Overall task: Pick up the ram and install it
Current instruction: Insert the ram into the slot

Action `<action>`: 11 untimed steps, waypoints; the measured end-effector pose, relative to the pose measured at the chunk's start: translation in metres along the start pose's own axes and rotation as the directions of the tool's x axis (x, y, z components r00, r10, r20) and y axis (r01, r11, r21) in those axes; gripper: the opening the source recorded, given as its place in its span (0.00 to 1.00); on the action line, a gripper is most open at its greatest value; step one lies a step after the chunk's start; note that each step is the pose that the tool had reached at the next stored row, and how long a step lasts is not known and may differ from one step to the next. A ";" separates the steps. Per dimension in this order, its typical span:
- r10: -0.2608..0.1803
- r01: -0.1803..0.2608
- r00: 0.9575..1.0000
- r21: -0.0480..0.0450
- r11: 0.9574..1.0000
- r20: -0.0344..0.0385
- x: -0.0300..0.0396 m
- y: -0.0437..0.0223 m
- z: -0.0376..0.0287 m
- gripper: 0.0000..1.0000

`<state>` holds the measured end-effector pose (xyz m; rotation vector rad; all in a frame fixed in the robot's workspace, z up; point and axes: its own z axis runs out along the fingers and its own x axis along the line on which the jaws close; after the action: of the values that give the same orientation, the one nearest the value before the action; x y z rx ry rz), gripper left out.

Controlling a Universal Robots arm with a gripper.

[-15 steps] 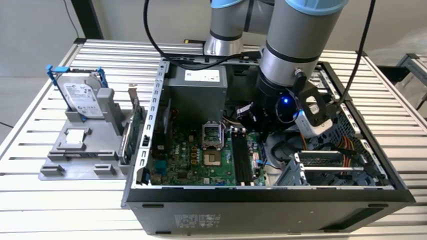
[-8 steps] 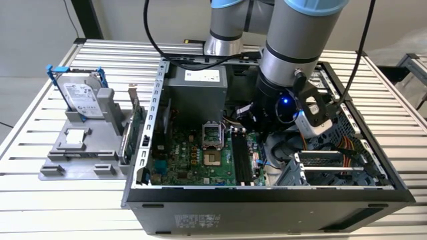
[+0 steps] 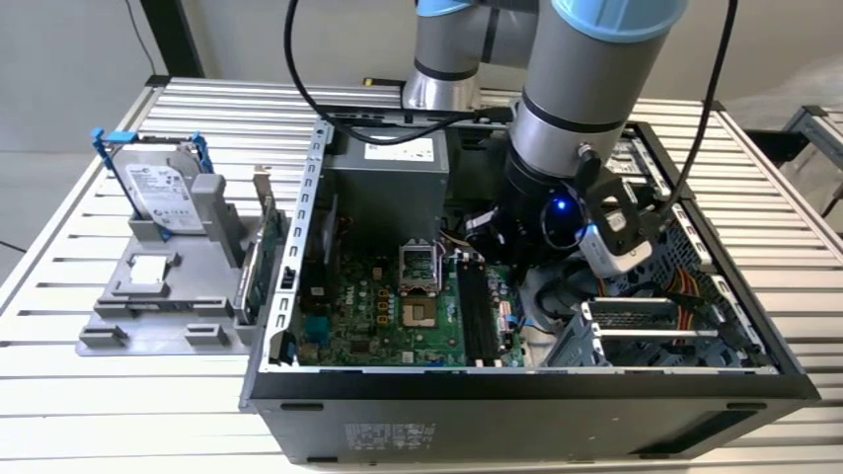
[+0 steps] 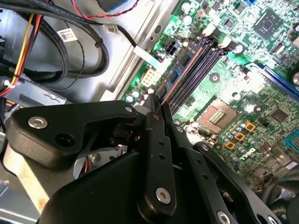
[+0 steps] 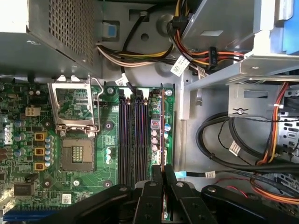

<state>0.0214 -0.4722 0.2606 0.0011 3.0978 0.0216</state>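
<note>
Blue and thin, the ram (image 5: 162, 133) shows you mostly its edge, held upright above the motherboard beside the four empty dark slots (image 5: 133, 137). Your gripper (image 5: 163, 173) has its fingers (image 4: 154, 122) drawn narrow, pinching the ram's top edge. In the exterior view the arm (image 3: 574, 109) reaches steeply down into the open computer case (image 3: 527, 395), its wrist low over the motherboard (image 3: 382, 306). The CPU socket (image 5: 74, 119) lies just beyond the slots, and bundled cables (image 5: 224, 140) crowd the metal bay on the ram's other side. Outside the case, a hard drive (image 3: 165, 193) stands in a grey holder (image 3: 145, 306).
</note>
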 end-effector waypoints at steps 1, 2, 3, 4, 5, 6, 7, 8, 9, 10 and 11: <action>0.000 0.000 1.000 0.000 1.000 0.000 0.0001 0.0000 0.0009 0.00; 0.000 0.000 1.000 0.000 1.000 0.000 0.0001 -0.0001 0.0017 0.00; 0.000 0.000 1.000 0.000 1.000 0.000 0.0002 -0.0003 0.0019 0.00; 0.000 0.000 1.000 0.000 1.000 0.000 0.0003 -0.0004 0.0023 0.00; 0.000 0.000 1.000 0.000 1.000 0.000 0.0004 -0.0004 0.0030 0.00; 0.000 0.000 1.000 0.000 1.000 0.000 0.0006 -0.0004 0.0042 0.00; 0.000 0.000 1.000 0.000 1.000 0.000 0.0007 -0.0004 0.0053 0.00; 0.000 0.000 1.000 0.000 1.000 0.000 0.0009 -0.0005 0.0063 0.00; 0.000 0.000 1.000 0.000 1.000 0.000 0.0010 -0.0005 0.0073 0.00; 0.000 0.000 1.000 0.000 1.000 0.000 0.0012 -0.0005 0.0082 0.00; 0.000 0.000 1.000 0.000 1.000 0.000 0.0013 -0.0006 0.0090 0.00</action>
<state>0.0205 -0.4726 0.2515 0.0012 3.0978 0.0214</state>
